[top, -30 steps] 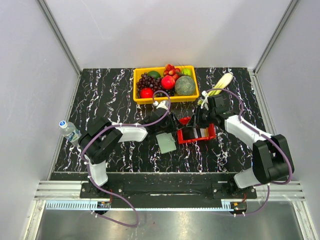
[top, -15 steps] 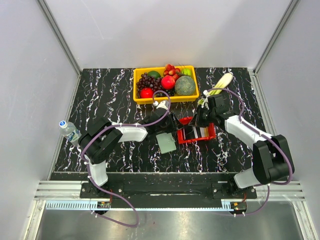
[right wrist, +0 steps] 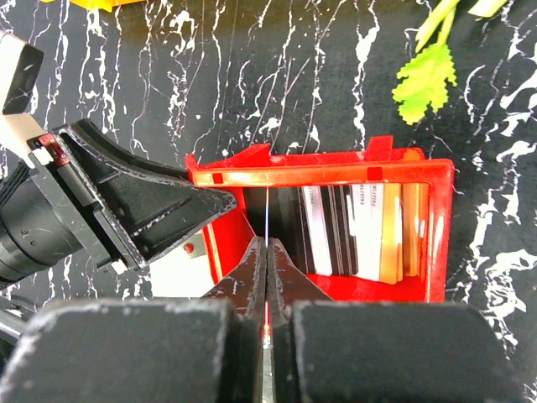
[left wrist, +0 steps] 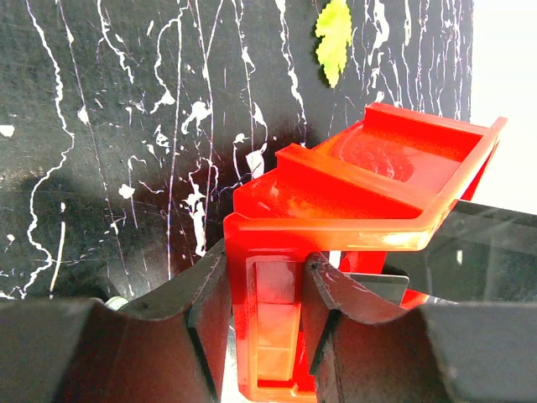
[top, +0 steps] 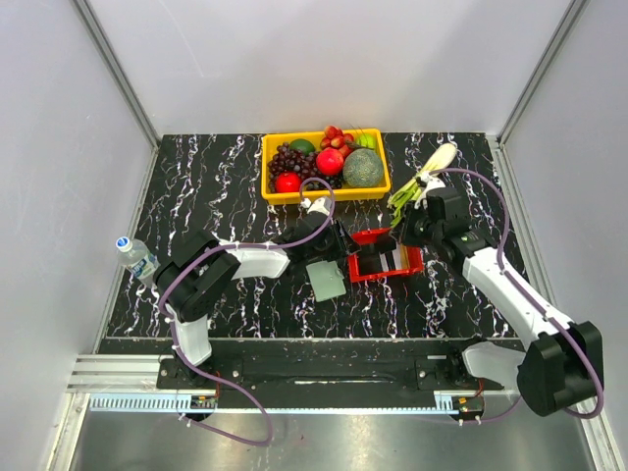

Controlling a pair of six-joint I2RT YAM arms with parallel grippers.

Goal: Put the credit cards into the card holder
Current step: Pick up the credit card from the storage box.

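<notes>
Since the earlier frame the right arm has swung its elbow out toward 4 o'clock. The right gripper (top: 410, 234) has drawn back from above the middle of the red plastic basket (top: 388, 277) to its 2 o'clock corner. Its fingers, apart before, are now pressed together. In the right wrist view a hair-thin pale line runs up from between the closed tips (right wrist: 266, 252) – probably one thin card seen edge-on and pinched there, though the view is too slight to be sure.

The other credit cards (right wrist: 361, 231), dark, whitish and orange plastic rectangles, lie overlapping in a row inside the basket, toward its 3 o'clock side.

The left gripper (top: 339, 243) has not shifted. It is clamped on the basket's 9 o'clock wall, and in the left wrist view one finger (left wrist: 210, 306) sits on each side of a red rib.

The small grey-green soft card holder (top: 326, 280) lies flat on the black marbled table (top: 216, 177), at 7 o'clock from the basket and just beside the left gripper – no card is in it.

A yellow tray of fruit (top: 324, 196) sits at 12 o'clock. A green leafy sprig (right wrist: 424, 80) lies at the basket's 1 o'clock, and a clear plastic bottle (top: 137, 257) is at the table's 9 o'clock edge.
</notes>
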